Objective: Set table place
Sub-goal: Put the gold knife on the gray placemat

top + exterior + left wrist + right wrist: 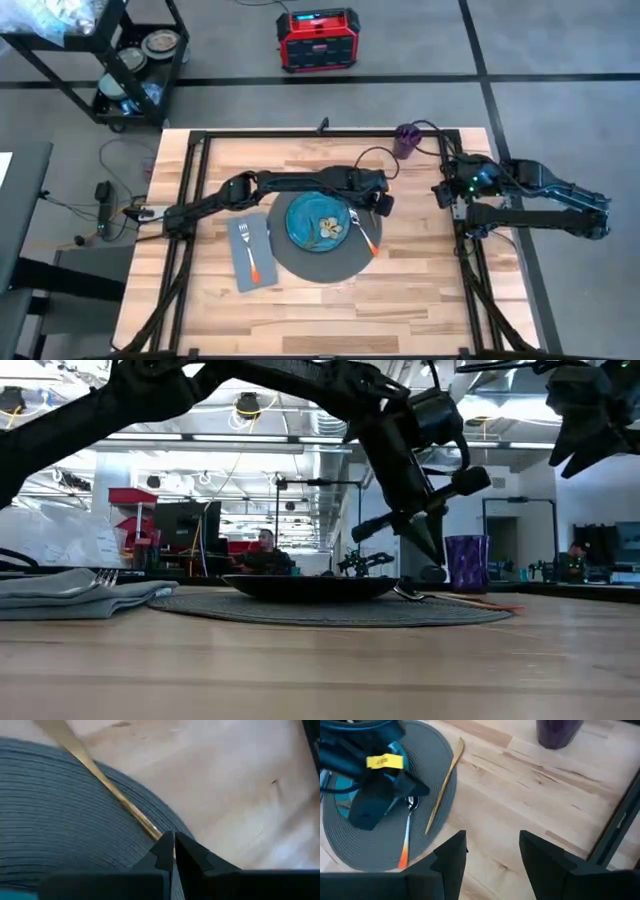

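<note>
While the left gripper (pixel 173 851) is pressed shut just beside the mat (pixel 55 820), nothing is held; a gold utensil (pixel 107 787) lies ahead of its fingertips. The right gripper (pixel 491 851) is held well open and empty, the purple cup (pixel 558 732) beyond its fingers.

No text or label can be read.

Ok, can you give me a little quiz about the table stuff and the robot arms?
1. True or false: the orange-handled fork lies on the grey napkin.
2. What lies on the round mat, between the patterned plate and the left gripper? A) purple cup B) orange-handled spoon C) fork
3. Fill in: the right gripper, near the table's right edge, holds nothing and its fingers are ____.
Key: 1 true; 2 B; 3 open.
</note>
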